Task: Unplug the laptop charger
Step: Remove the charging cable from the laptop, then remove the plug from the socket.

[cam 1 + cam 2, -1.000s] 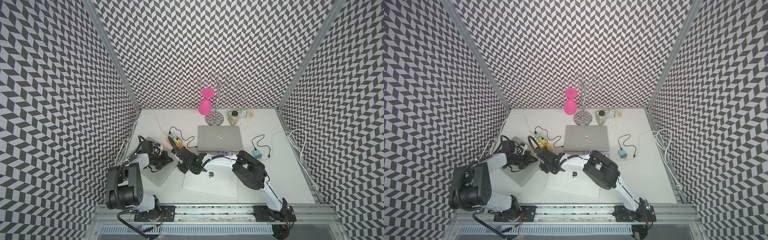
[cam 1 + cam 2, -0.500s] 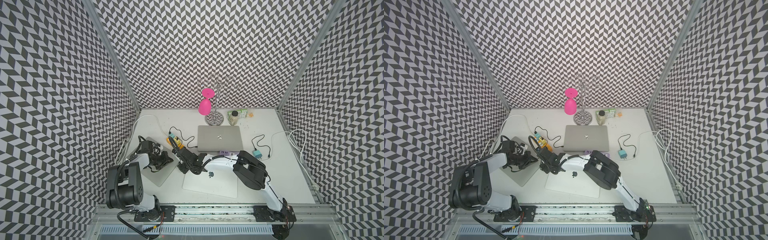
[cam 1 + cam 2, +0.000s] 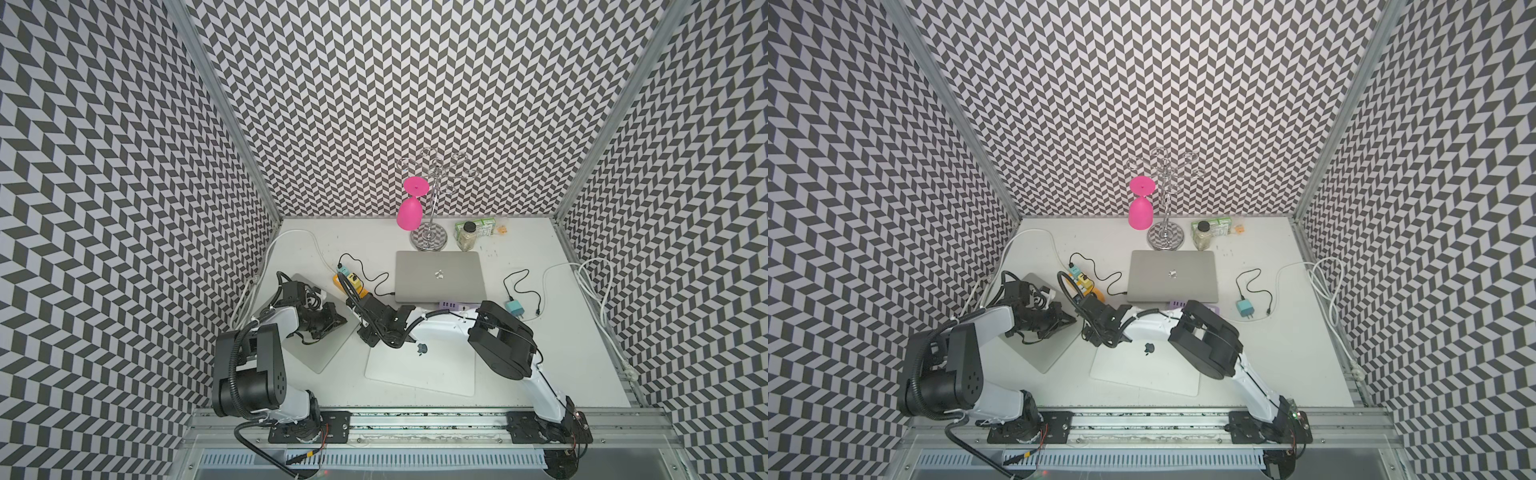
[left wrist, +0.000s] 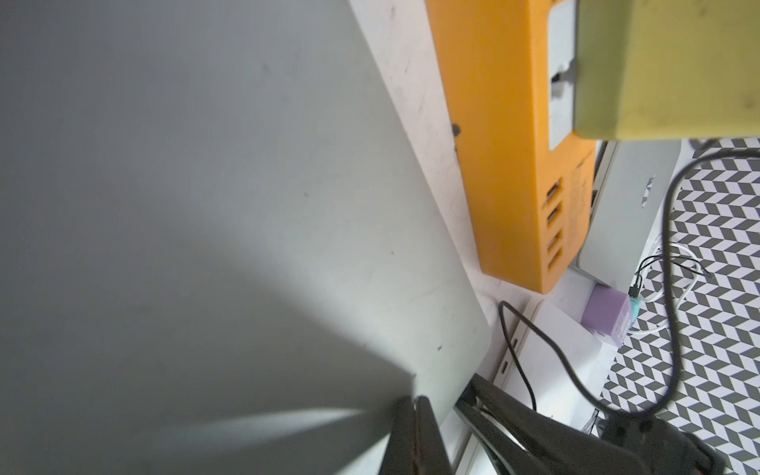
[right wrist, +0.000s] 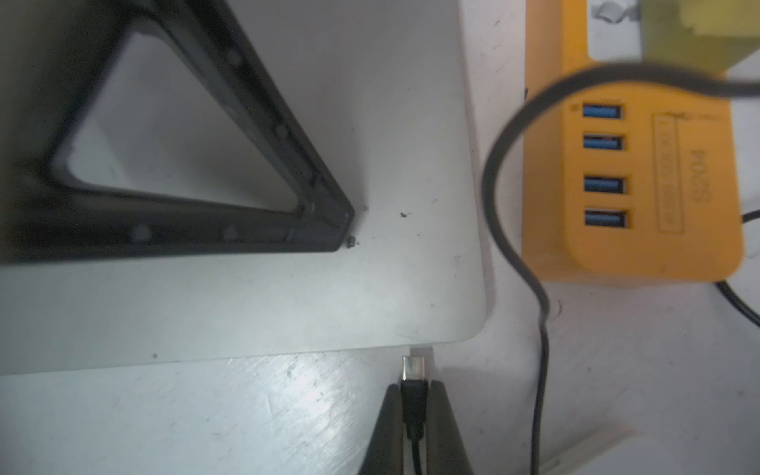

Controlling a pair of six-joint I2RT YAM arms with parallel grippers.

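The grey laptop [image 3: 320,353] [image 5: 288,288] lies closed at the left of the table. In the right wrist view my right gripper [image 5: 414,390] is shut on the black charger plug [image 5: 413,401]. The plug's bare metal tip [image 5: 414,368] shows just outside the laptop's edge, near its corner. The plug's black cable [image 5: 493,172] loops up over the orange power strip [image 5: 641,185]. My left gripper [image 4: 415,405] [image 3: 332,322] is shut, with its tips pressed down on the laptop's lid. In both top views my right gripper [image 3: 365,337] [image 3: 1090,336] sits beside that laptop's right corner.
A silver laptop [image 3: 438,276] lies behind with another black cable at its left side. A white laptop [image 3: 419,370] lies under the right arm. A purple hub [image 3: 451,306], a teal charger [image 3: 515,309], a jar [image 3: 468,235] and a pink glass [image 3: 409,212] on a rack stand around.
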